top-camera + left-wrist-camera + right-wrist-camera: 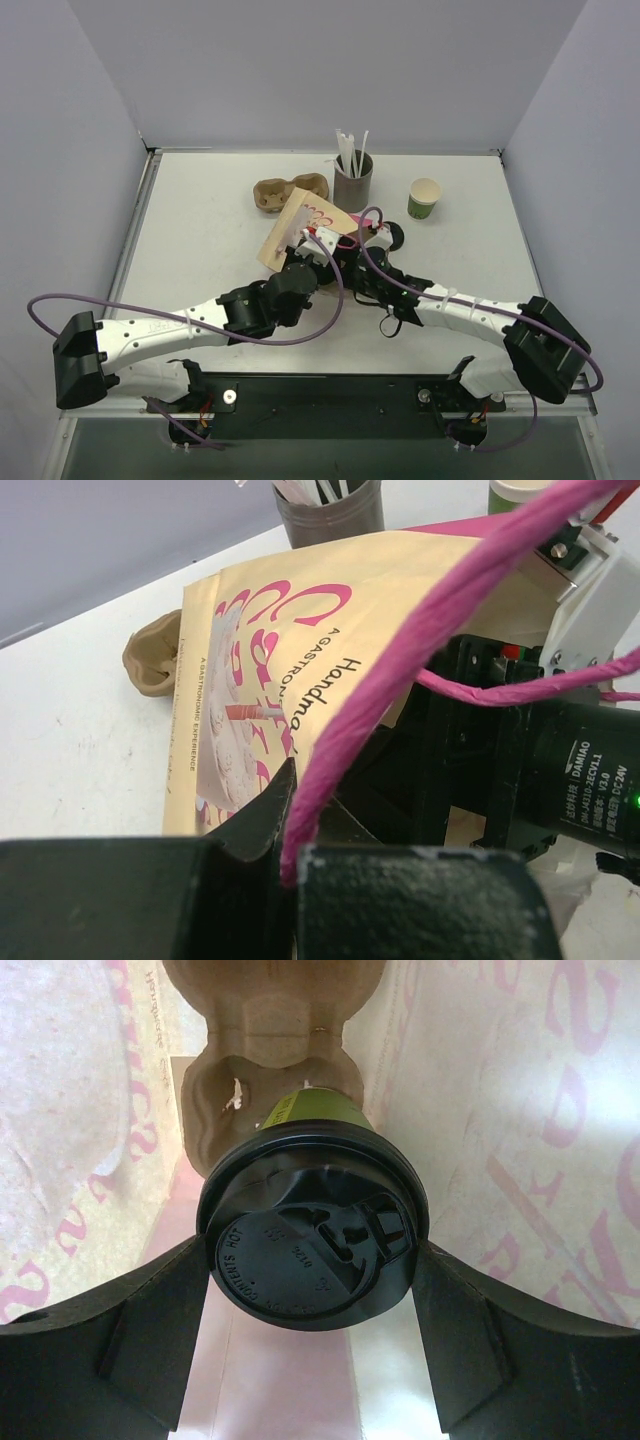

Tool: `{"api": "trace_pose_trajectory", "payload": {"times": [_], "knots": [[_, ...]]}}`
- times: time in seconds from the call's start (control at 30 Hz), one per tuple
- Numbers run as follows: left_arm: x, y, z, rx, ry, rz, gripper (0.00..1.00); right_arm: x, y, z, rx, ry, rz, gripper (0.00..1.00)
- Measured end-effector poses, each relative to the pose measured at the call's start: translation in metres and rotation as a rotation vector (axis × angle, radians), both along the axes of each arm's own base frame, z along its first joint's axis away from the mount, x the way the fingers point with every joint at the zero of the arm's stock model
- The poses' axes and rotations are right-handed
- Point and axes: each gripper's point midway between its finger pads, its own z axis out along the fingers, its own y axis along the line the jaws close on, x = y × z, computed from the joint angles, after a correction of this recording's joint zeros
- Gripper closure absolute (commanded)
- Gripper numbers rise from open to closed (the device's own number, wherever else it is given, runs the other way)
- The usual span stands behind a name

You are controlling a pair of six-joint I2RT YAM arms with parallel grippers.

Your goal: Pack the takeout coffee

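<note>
The takeout coffee point(312, 1240) is a green cup with its black lid on, inside the paper bag point(520, 1110) and held over a brown pulp cup carrier point(270, 1010). My right gripper point(312, 1290) reaches into the bag and is shut on the cup, with a finger against each side of the lid. In the top view it point(348, 238) is at the bag's mouth. My left gripper point(290, 810) is shut on the bag's pink cord handle point(420, 640) and holds the tan printed bag point(290, 630) up; in the top view it point(305, 247) is at the bag's near edge.
A grey cylinder of white straws point(352, 180) stands behind the bag point(300, 222). A second green cup with a cream inside point(424, 198) stands to its right. Brown carrier point(275, 193) shows past the bag's far edge. White walls flank the table.
</note>
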Motion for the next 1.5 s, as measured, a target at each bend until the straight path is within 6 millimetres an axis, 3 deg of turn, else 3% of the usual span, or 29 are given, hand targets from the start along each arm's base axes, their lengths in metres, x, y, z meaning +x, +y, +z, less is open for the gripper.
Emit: {"api": "trace_pose_trajectory", "payload": {"times": [0.53,0.93,1.17,1.5], "knots": [[-0.015,-0.007,-0.002,0.001,0.031,-0.104,1.0,-0.011,-0.012,0.009,-0.061,-0.053,0.009,0.5],[-0.019,-0.011,-0.008,-0.001,0.065,-0.126,1.0,0.01,-0.018,0.037,-0.118,-0.123,-0.007,0.5],[-0.019,-0.013,-0.011,-0.017,0.098,-0.11,1.0,0.019,-0.016,0.038,-0.11,-0.114,-0.003,0.5],[-0.019,-0.01,-0.012,-0.058,0.12,-0.087,1.0,0.017,-0.009,0.036,-0.104,-0.111,0.019,0.51]]}}
